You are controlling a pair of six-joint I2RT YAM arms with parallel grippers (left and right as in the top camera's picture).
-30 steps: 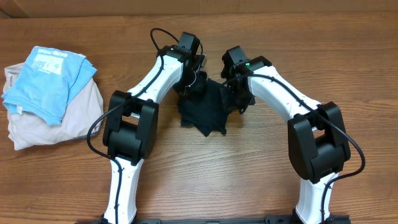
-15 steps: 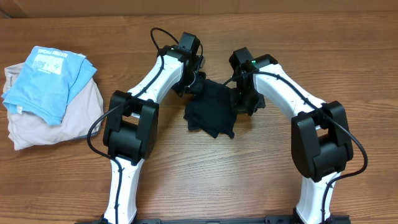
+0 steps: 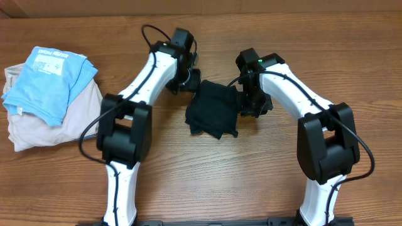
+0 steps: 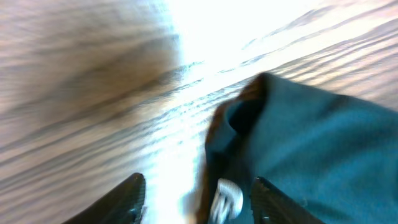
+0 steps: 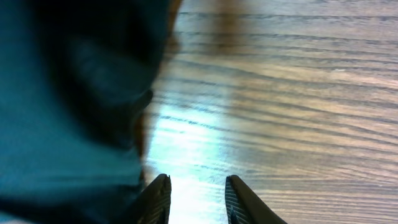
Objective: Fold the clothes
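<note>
Left gripper [image 4: 199, 186] stands wide apart, empty; crumpled black fabric garment [image 3: 213, 110] lies just ahead; right gripper [image 5: 197, 180] gapes likewise, garment beside one finger.

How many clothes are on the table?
3. A black garment lies crumpled in the middle. A light blue shirt sits at the left, on top of a beige garment. More could be hidden underneath those two.

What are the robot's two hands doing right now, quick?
Left gripper: open, at the edge of the black cloth.
Right gripper: open, empty, beside the black cloth.
</note>
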